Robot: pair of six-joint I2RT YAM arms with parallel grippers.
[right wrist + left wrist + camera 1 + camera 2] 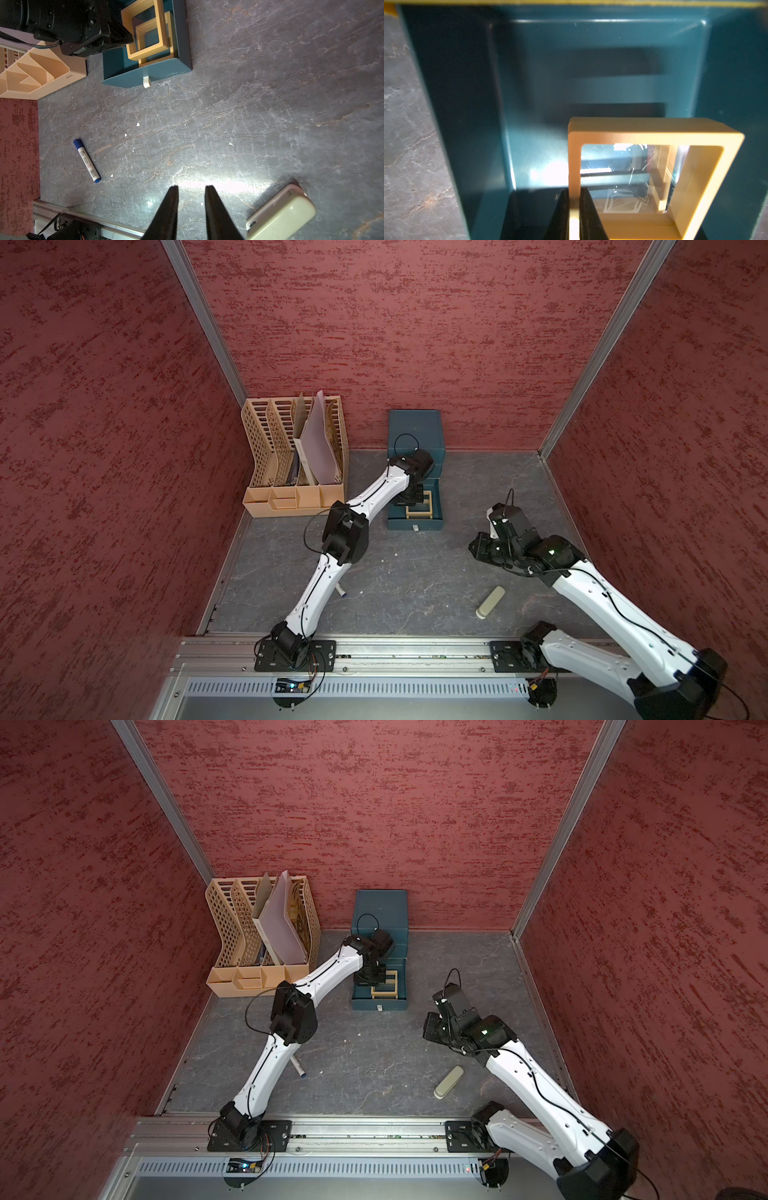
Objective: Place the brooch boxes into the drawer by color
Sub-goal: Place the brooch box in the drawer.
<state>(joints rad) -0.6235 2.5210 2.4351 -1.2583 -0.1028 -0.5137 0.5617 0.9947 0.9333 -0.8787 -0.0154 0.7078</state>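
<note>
The drawer [415,427] [380,909] is a dark teal chest at the back wall with its bottom drawer [124,79] pulled out. Inside it, my left gripper [574,191] [409,499] is shut on one side rail of a tan-yellow brooch box [654,128] [149,53]. That box overlaps a second tan-yellow brooch box [158,61] lying in the same drawer [467,104]. In both top views the two frames [419,512] [384,990] show beside the left wrist. My right gripper [191,187] [478,547] [430,1027] hovers open and empty over the table at the right.
A tan slotted file rack [291,456] [253,936] [37,70] stands left of the chest. A blue-capped marker [87,161] [341,592] lies under the left forearm. A pale green block with rounded ends lies close to my right gripper.
</note>
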